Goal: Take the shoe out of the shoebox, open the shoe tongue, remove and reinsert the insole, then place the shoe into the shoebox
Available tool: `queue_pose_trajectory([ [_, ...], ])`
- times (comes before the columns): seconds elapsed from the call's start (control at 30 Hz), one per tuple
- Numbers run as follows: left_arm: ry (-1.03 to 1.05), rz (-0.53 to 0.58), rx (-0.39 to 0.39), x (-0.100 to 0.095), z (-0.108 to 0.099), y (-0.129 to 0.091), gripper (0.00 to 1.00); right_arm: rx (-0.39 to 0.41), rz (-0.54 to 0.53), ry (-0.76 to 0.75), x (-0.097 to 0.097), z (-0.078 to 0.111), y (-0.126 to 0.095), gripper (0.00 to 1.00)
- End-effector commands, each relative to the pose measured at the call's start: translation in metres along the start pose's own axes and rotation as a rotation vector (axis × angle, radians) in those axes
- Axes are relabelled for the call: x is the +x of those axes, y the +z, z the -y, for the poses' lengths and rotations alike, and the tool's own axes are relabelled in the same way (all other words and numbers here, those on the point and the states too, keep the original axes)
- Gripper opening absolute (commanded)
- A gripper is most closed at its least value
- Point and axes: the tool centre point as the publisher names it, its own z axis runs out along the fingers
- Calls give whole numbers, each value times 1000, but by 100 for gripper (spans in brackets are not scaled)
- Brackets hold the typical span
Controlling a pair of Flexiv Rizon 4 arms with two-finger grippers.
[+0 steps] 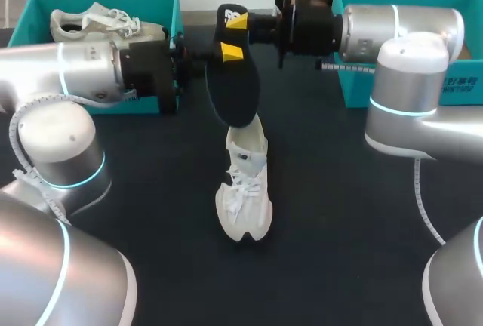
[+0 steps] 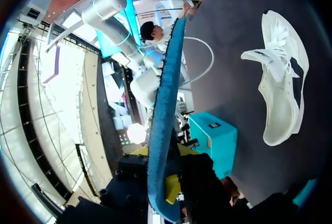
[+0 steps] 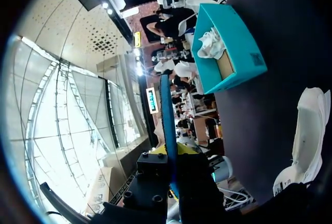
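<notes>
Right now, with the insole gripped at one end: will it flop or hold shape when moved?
Probably fairly firm: held at one end by the left gripper and right gripper, the insole looks nearly straight. Likely light: it is thin edge-on in both wrist views. It could bend when pushed into the shoe.

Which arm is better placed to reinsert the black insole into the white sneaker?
Right, probably: the right end effector pinches the black insole nearest its top end, the left end effector lower; more length hangs free over the white sneaker.
</notes>
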Motion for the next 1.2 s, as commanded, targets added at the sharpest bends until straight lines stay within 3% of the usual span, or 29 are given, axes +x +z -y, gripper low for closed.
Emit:
queue_pose_trajectory([
  [0.03,2,7,3,1,0,-2,0,-11,6,3,0,5,-2,0],
  [0.13,-24,24,8,0,2,-4,0,-16,19,-16,-1,5,-4,0],
  [0.17,-33,28,11,-1,2,-5,0,-11,34,-25,0,5,-6,45],
  [0.2,-40,33,16,-3,3,-7,0,-16,75,-58,0,5,-9,100],
  [0.4,-88,87,40,-18,8,-20,0,2,150,-185,3,23,-31,100],
  [0.8,-166,145,90,-43,17,-46,0,-9,148,-276,6,74,-88,100],
  [1.2,-169,143,80,-46,17,-49,0,-8,152,-271,6,75,-90,100],
])
